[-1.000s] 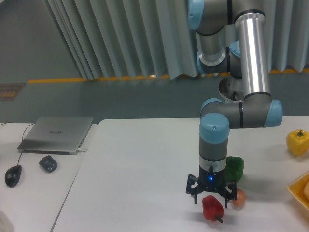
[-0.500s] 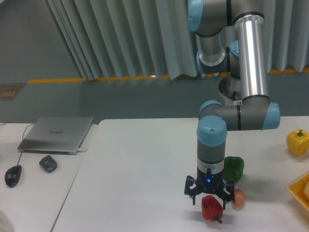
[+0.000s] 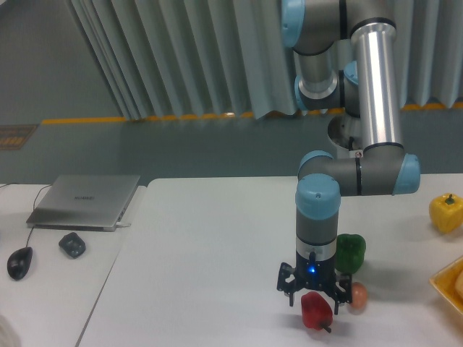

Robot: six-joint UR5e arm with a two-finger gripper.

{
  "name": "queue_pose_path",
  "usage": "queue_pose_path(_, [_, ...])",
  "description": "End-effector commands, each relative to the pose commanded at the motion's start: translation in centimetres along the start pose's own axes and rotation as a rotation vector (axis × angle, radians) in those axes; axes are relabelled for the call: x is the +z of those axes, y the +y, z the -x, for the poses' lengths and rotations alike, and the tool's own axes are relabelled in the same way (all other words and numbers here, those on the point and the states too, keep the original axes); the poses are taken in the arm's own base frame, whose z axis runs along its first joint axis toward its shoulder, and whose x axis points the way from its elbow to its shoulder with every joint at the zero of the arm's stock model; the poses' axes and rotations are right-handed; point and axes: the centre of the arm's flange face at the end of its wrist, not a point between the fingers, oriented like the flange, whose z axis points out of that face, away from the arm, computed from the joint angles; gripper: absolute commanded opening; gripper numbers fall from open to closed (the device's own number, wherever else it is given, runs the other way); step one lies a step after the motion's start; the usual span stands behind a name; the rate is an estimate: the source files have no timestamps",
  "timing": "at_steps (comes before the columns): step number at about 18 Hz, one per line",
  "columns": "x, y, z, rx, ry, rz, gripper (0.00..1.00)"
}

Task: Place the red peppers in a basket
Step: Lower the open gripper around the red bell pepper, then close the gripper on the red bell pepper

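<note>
Pepper first: the red pepper (image 3: 317, 310) sits on the white desk (image 3: 210, 253) close to its near edge, right of the middle, with a short dark stem pointing toward the near edge. The tool (image 3: 313, 293) is directly above it, pointing straight down, with its dark fingers spread apart and still above the pepper's top. The fingers look open above the pepper and not closed on it. A small blue light glows on the tool's body.

Just to the right of the red pepper lies a small round orange-pink item (image 3: 357, 294); what it is cannot be told. A little farther back, partly behind the arm's wrist, stands the green pepper (image 3: 351, 250). At the right edge of the desk, near its near corner, a corner of the yellow-orange basket (image 3: 447, 283) shows, well apart from the red pepper. Farther back along the same right edge sits the yellow pepper (image 3: 445, 212).

The arm (image 3: 380, 87) rises from the back of the desk, its silver tube upright with blue-capped joints.

On a lower surface to the left of the desk lie a dark mouse (image 3: 19, 262), a small dark object (image 3: 72, 245), and a closed grey laptop (image 3: 85, 201) farther back. Grey curtains (image 3: 181, 58) hang behind.
</note>
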Motion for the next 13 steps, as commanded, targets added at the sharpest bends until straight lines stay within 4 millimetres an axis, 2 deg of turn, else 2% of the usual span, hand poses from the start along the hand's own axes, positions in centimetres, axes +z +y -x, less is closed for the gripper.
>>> queue_pose_path(5, [0.2, 0.02, 0.22, 0.011, -0.019, 0.004, 1.0])
queue_pose_path(13, [0.51, 0.15, 0.48, 0.028, -0.043, 0.015, 0.6])
